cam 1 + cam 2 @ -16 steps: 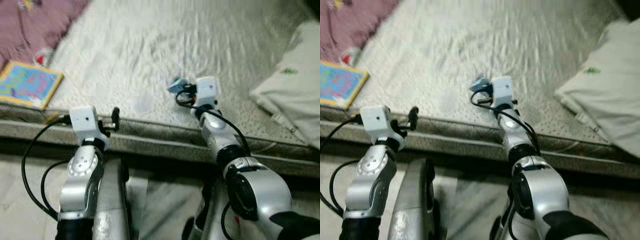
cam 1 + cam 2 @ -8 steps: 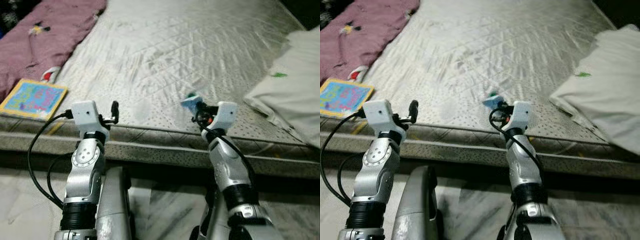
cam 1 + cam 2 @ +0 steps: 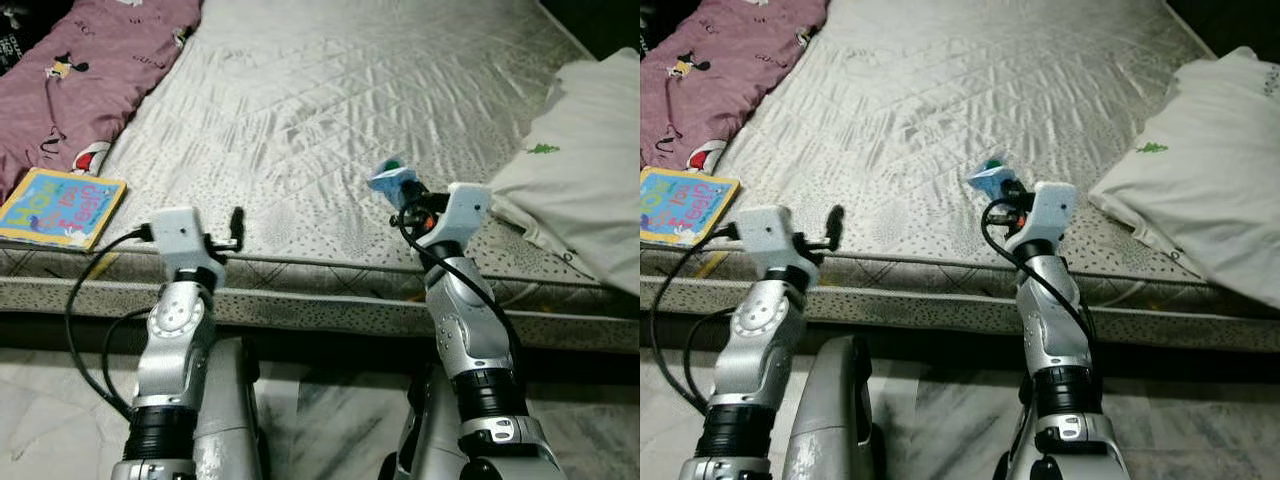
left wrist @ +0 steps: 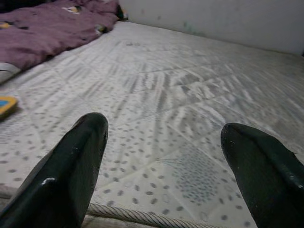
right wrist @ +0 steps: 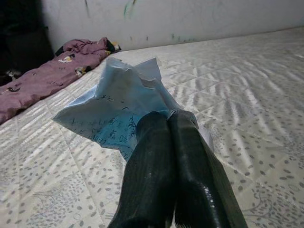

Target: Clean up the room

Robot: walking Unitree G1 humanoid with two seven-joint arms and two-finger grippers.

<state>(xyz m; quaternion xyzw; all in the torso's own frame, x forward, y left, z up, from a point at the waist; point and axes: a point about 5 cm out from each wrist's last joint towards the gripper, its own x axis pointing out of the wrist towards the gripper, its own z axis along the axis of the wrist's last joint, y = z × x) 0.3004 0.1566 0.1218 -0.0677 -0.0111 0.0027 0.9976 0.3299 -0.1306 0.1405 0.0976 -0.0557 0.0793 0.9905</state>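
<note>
Right gripper (image 3: 404, 196) clamped on crumpled blue wrapper (image 5: 121, 111), held above mattress (image 3: 330, 90) near front edge. White pillow (image 3: 585, 170) just beyond it to right. Left gripper (image 4: 166, 161) fingers spread apart, nothing between, hovering at mattress edge. Picture book (image 3: 58, 207) and maroon blanket (image 3: 80, 70) further left.
</note>
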